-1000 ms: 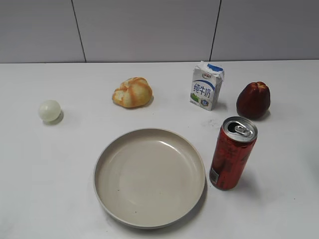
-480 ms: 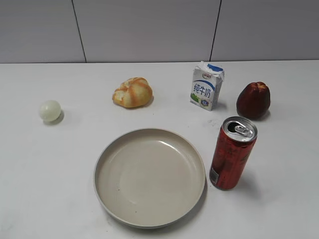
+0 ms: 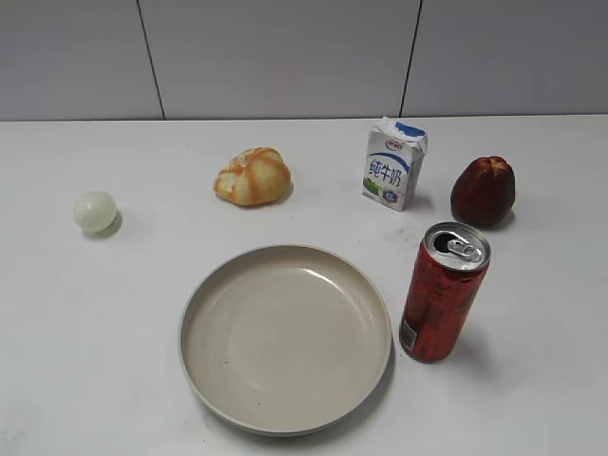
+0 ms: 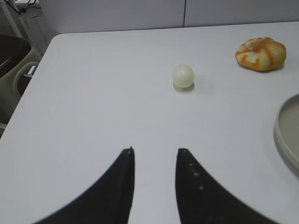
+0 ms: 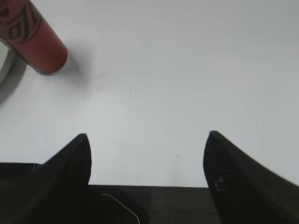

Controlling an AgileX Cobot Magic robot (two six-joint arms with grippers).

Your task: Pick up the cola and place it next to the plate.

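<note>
Since the cola (image 3: 444, 293) stands upright just right of the plate (image 3: 285, 337) at lower right of the exterior frame, placement looks done, with the right gripper (image 5: 147, 156) spread wide and the left gripper (image 4: 154, 161) narrowly parted, both empty

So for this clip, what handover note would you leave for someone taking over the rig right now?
Left gripper: open, empty, over bare table near the pale ball.
Right gripper: wide open, empty, clear of the cola.
Cola stands upright just right of the plate, nothing holding it.
Done: the can appears placed beside the plate.
Left: probably nothing but confirming and parking the arms.
</note>
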